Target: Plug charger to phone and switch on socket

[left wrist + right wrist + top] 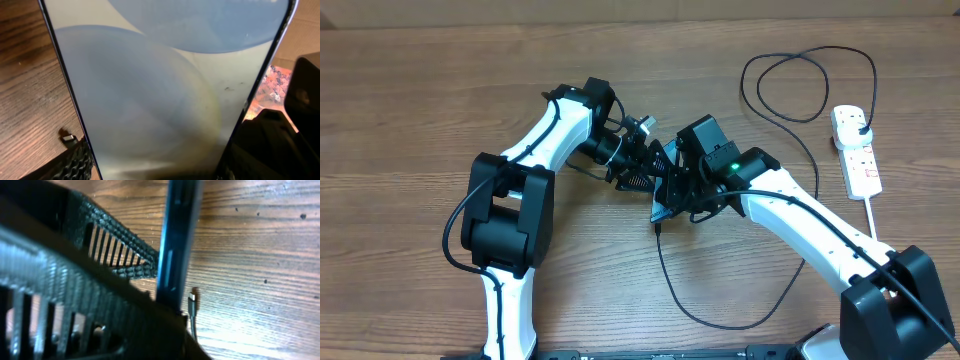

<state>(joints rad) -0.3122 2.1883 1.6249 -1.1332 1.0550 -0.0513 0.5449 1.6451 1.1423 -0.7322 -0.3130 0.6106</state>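
Observation:
The phone point(160, 90) fills the left wrist view, its pale blue screen spanning the space between my left gripper's fingers point(70, 162). My left gripper point(638, 170) is shut on it at mid-table. From the right wrist the phone point(177, 240) shows edge-on, held above the wood. The charger's connector tip point(191, 300) sits just beside the phone's lower end, apart from it, and shows again by the left finger point(67, 136). Its cable point(680, 295) runs into my right gripper point(670, 205), whose dark jaws are nearly shut. The socket point(856, 150) lies far right with the black plug point(860, 125) in it.
The black cable loops over the wood at the front point(720, 322) and at the back right point(800, 85). The socket's white cord point(872, 215) trails toward the right arm's base. Both arms crowd together at the middle of the table point(440, 120).

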